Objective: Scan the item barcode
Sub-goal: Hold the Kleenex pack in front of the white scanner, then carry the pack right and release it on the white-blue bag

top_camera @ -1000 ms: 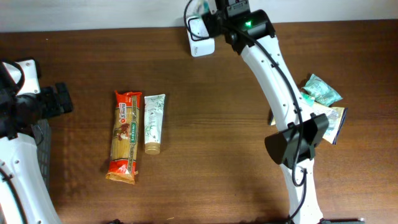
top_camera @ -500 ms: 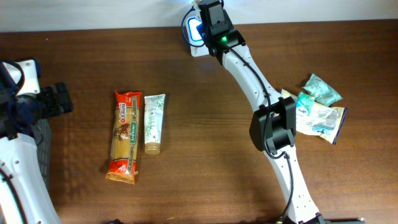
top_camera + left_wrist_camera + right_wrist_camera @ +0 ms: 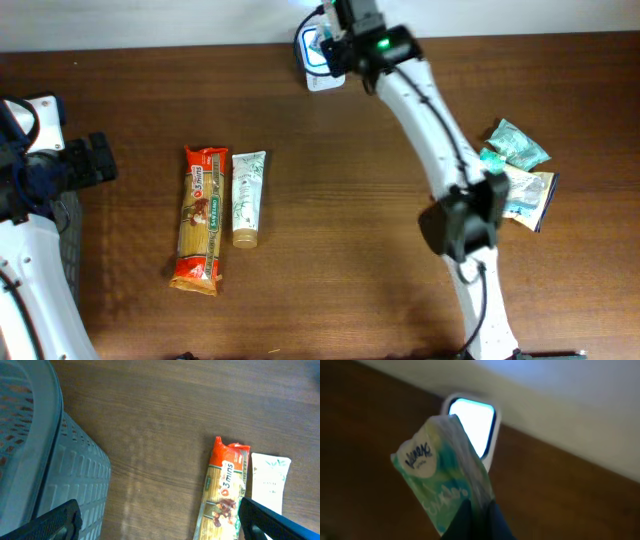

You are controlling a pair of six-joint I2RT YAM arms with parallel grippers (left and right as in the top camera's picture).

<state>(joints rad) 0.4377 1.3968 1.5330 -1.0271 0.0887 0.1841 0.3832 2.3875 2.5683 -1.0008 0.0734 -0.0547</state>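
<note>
Scan step. Held: tissue pack [image 3: 445,472], pinched at lower edge by right fingers [image 3: 456,526], above lit scanner [image 3: 473,421] at worktop [image 3: 350,200] 12 o'clock. Idle: left fingers [image 3: 55,522] spread, 9 o'clock. Judgement: barcode unseen; carry pack away to pile at right, release.

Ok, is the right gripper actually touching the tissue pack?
Touching. The right wrist view shows the right gripper shut on the tissue pack, pinching its lower edge with no gap.

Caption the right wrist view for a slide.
Right gripper pinches a green Kleenex tissue pack, holding it up before the lit barcode scanner.
</note>
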